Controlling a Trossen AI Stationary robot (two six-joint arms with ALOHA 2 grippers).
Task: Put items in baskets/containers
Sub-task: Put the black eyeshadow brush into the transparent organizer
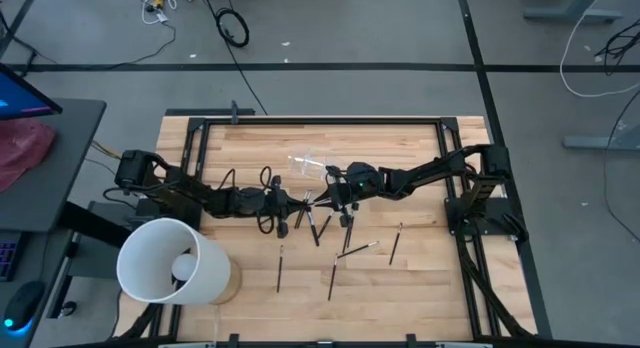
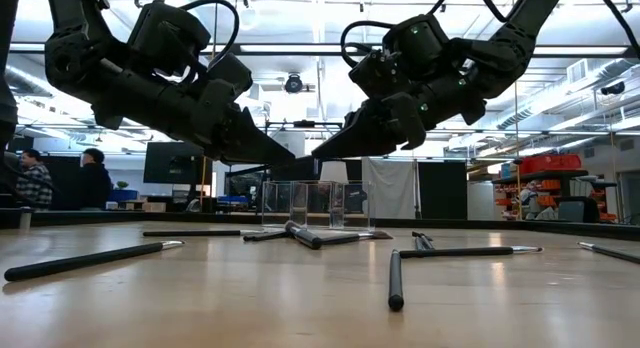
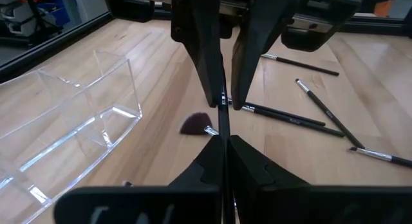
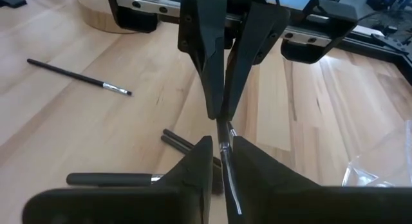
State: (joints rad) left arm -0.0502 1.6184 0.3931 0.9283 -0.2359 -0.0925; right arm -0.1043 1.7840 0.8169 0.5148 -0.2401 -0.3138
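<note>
My two grippers meet tip to tip above the middle of the table, the left gripper coming from the left and the right gripper from the right. A thin dark makeup brush with a silvery ferrule runs between them. The left gripper is shut on it. The right gripper's fingers stand on either side of its ferrule part with a small gap. The clear plastic holder stands on the wood just beyond them. Several more brushes lie flat on the table. My left gripper pinches the thin brush between its two fingers, which lie along the brush, not across it. The fingers slant down from the table's left side. The brush is lifted clear of the table and points on toward the right gripper's fingers.
A large white bucket stands at the near left corner. Loose brushes are scattered over the near half of the table, and a fan brush lies under the grippers. Black rails frame the table. People stand far off in the room.
</note>
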